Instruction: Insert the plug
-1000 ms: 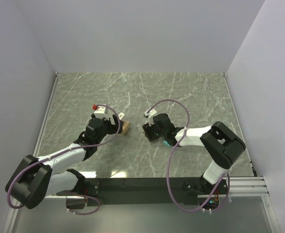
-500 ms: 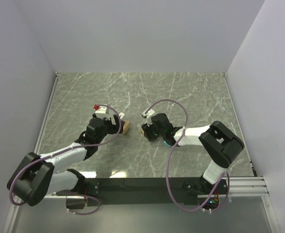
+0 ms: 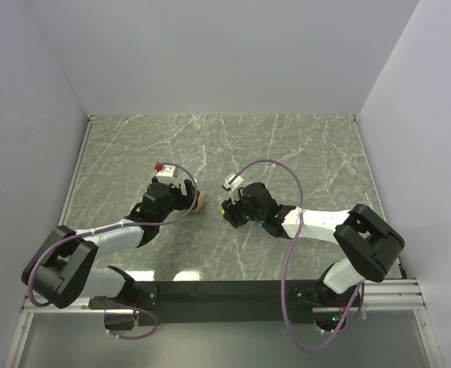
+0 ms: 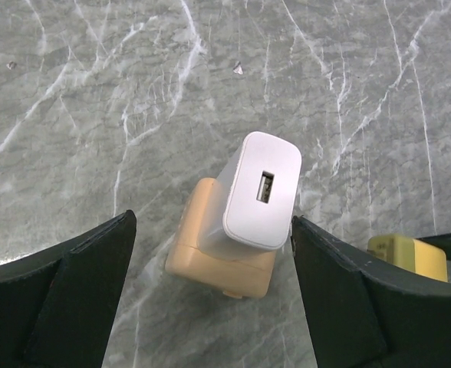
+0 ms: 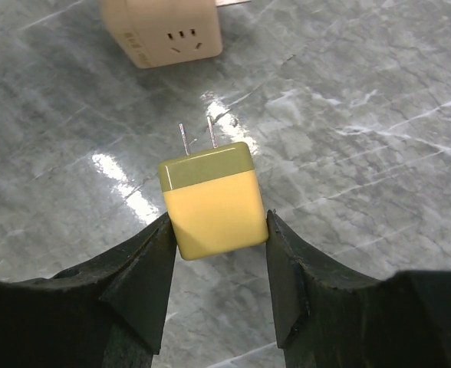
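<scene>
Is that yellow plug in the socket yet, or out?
Out. The yellow plug sits gripped between the right fingers, its two prongs bare and pointing at the socket, with open table between them.

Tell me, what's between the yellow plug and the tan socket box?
Nothing but bare marble table. The right wrist view shows the plug with its prongs pointing at the socket box across a shiny, bare stretch.
</scene>
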### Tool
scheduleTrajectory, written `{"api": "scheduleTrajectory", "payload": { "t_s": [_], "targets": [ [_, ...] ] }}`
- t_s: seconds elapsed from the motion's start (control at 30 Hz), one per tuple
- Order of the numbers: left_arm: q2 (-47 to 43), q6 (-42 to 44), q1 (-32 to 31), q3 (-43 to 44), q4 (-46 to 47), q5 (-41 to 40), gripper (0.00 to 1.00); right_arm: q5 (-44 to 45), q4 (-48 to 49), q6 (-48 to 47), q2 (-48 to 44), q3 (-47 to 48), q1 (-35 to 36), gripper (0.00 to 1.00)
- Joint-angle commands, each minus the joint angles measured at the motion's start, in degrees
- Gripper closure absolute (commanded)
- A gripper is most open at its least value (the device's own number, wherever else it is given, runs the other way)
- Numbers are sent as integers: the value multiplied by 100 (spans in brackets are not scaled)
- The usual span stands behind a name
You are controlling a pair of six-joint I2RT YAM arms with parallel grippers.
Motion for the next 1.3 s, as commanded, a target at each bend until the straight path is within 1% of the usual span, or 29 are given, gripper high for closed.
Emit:
{"api": "scheduleTrajectory", "payload": {
  "t_s": [0.0,0.1,0.2,0.3,0.33,0.37,0.4,0.53,0.57,0.77,0.93,1.13,1.17,1.27],
  "targets": [
    [91,139,-24,218,439,39,12,-90,70,-70,-55,207,124,100],
    [196,174,-24,253,483,-22,15,-81,43,-105,103,374,177,100],
    [302,201,-24,271,544,-23,20,-81,26,-157,253,515,186,100],
    [398,209,-24,279,571,-31,24,-160,-1,-219,411,673,195,100],
    [416,201,-24,279,571,-49,27,-169,8,-228,438,752,212,100],
    [416,192,-24,245,615,-32,35,-195,-1,-272,569,874,221,100],
    [408,192,-24,244,615,-31,35,-195,-1,-272,570,875,221,100],
    [355,201,-24,139,729,39,43,-257,-62,-351,807,1086,221,100],
    [355,201,-24,130,764,56,47,-283,-45,-351,833,1121,221,100],
    [398,218,-24,95,852,179,55,-327,-27,-325,1018,1227,230,100],
    [486,209,-24,16,984,259,72,-301,-53,-184,1150,1306,230,100],
    [548,288,-41,-28,1090,382,74,-152,-62,-131,1308,1376,230,100],
    [557,349,-93,24,1064,303,77,-117,-123,-140,1326,1394,230,100],
    [583,481,-251,130,906,154,78,-20,-133,-149,1317,1394,230,100]
  ]
}}
